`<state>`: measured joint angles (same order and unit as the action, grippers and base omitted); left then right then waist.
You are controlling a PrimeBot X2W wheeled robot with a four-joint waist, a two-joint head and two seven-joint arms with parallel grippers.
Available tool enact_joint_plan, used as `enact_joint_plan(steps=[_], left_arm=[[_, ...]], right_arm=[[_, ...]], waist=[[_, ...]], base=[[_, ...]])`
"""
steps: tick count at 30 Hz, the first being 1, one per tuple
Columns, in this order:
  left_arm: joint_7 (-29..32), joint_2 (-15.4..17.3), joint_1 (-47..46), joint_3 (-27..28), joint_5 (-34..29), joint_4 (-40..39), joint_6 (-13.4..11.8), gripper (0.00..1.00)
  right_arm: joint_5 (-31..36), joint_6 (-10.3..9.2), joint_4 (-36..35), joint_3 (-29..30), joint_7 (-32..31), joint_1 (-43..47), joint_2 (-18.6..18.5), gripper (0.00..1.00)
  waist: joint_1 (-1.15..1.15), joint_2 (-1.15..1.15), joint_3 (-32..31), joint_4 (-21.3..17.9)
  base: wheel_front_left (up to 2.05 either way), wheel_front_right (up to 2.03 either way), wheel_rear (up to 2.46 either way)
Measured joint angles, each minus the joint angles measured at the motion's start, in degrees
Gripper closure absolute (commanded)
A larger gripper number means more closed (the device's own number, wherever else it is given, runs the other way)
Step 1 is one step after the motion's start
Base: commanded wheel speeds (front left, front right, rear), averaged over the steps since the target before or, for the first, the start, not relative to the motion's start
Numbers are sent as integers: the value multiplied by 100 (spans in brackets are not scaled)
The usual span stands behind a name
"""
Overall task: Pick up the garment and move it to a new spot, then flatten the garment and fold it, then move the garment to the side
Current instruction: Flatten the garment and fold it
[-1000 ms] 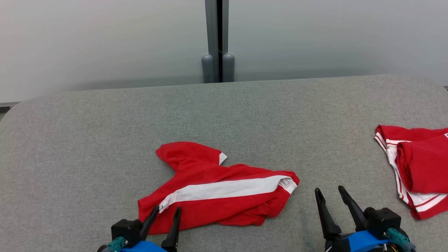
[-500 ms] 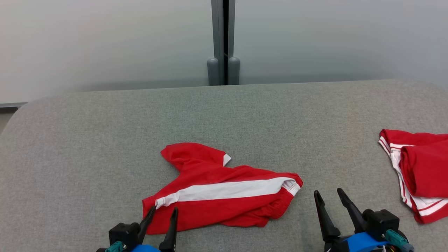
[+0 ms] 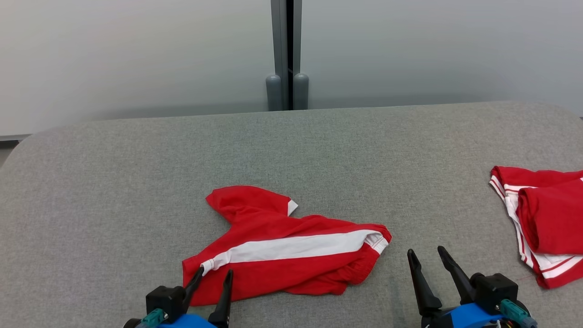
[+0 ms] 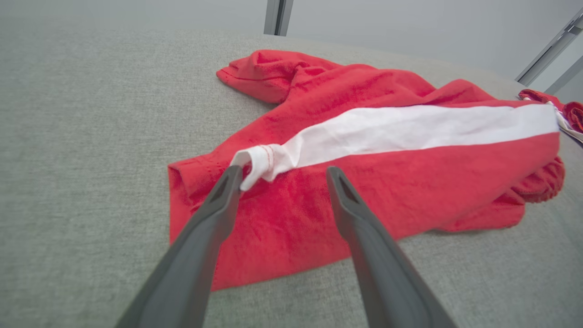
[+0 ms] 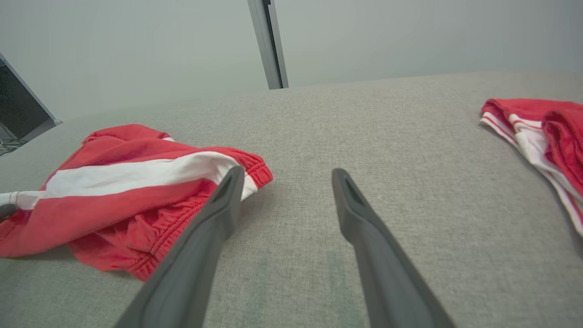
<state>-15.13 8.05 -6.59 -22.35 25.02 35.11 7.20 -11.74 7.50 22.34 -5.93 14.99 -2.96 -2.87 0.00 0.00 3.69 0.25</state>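
**Head view.** The red shorts lie crumpled on the grey fabric worktop, low and centre-left in the frame. Their white stripe runs from lower left to upper right. The left gripper sits at the lower left with its fingers spread apart, the tips over the near left corner of the shorts. The right gripper sits at the lower right with its fingers likewise apart, holding nothing, over bare worktop just right of the shorts. A second red-and-white garment lies at the right edge, well apart from the shorts. A grey post stands behind the worktop, top centre.

**Left wrist view.** The two fingers are open over the red fabric. The left-hand fingertip lies at the hemmed end of the white stripe; contact cannot be confirmed. Nothing is clamped between the fingers.

**Right wrist view.** The fingers are open above bare worktop. The shorts lie at the left of the frame with the gathered waistband nearest the left-hand finger, and the second garment lies at the right edge.
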Motion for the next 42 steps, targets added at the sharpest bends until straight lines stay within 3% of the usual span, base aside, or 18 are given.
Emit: enact_joint_plan(steps=[7, 9, 10, 11, 12, 14, 25, 35, 42], left_arm=[[0, 43, -219, -94, 22, 169, 19, 0], [0, 56, -281, -146, 32, 221, 19, 6], [0, 60, -311, -158, 57, 231, 19, 16], [0, 64, -334, -170, 74, 237, 19, 46], [0, 65, -351, -178, 80, 254, 19, 58], [0, 64, -369, -187, 115, 268, 19, 99], [0, 3, -320, 5, 60, 96, 20, 100], [0, -49, -281, -7, -15, 54, 20, 100], [0, -51, -281, -65, 11, -9, 20, 100]], right_arm=[[-2, -1, 11, 8, 0, -1, 0, 0], [-2, -1, 7, 10, 0, -2, -1, 0], [-2, 0, 2, 11, 0, -3, -1, 0], [-2, 0, -2, 10, 0, -4, 0, 0], [-3, 0, -8, 10, 0, -5, 0, 0], [-20, 0, -15, 9, 0, -7, 0, 0], [-748, -1, 33, -494, 0, -8, 3, 0], [-1673, -1, 587, -660, 0, -322, 3, 0], [-1976, -1, 960, -753, 0, -645, 3, 0]], waist=[[0, 0, 34, -28], [0, 0, 53, -32], [0, 0, 63, -33], [0, 0, 69, -34], [0, 0, 77, -35], [0, 0, 90, -37], [0, 0, 142, 1], [0, 0, 201, 104], [0, 0, 297, 211]], base=[[0, 0, 0], [0, 0, 0], [0, 0, 0], [0, 0, 0], [0, 0, 0], [0, 0, 0], [0, 0, 0], [0, 0, 0], [0, 0, 0]])
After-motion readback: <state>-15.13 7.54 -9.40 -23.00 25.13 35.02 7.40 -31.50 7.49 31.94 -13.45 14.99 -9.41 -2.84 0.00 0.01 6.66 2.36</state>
